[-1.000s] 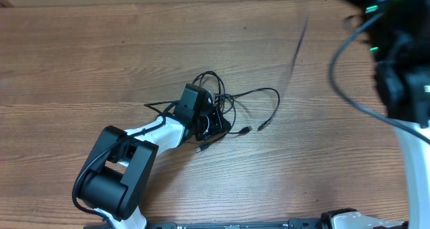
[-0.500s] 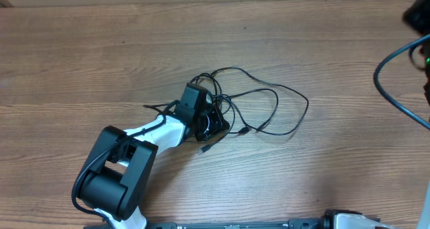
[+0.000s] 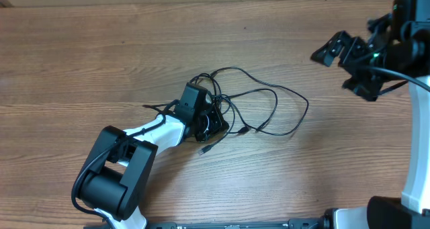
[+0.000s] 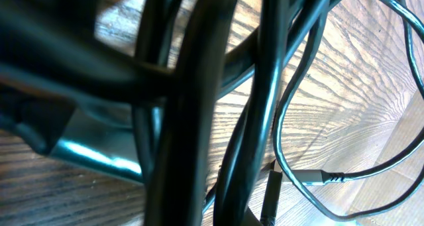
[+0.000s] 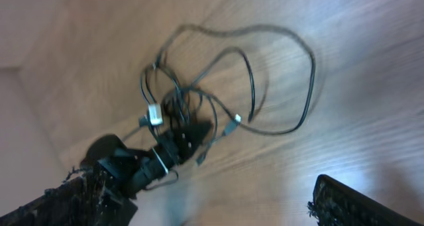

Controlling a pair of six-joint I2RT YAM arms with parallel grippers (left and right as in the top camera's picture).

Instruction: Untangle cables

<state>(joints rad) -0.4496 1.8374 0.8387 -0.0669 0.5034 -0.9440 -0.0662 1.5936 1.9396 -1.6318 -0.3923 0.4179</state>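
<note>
1. Position. The cables (image 3: 222, 103) lie near the centre of the worktop (image 3: 101, 54). A dense knot sits at the middle, and one slack loop (image 3: 307, 107) runs out from it toward 3 o'clock. Two plug ends (image 3: 245, 129) rest at about 5 o'clock of the knot.

2. Left pincer (image 3: 211, 123). Its arm comes in from 7 o'clock and it is buried in the knot. It is narrow, and I judge that it is clamped on several strands at once. I cannot tell which strands.

3. Right pincer (image 3: 347, 68). It hangs at 2 o'clock, well apart from the loop. Its jaws stand wide and carry nothing.

4. Hazards I see from here:
- If I pull while the left clamp holds more than one strand, the knot may cinch tighter instead of opening.
- If the clamp is weak, the whole bundle may slide across the wood toward 3 o'clock with no separation.
- The cords are thin and lie flat. A descent by the right pincer may close on nothing, or press its tips into the worktop.
- A plug end may catch in a crossing loop and lock it if I draw a strand through.
- The left wrist view is filled with out-of-focus cords and the right wrist view is soft, so I have only the overhead view to judge which strand crosses over which.
</note>
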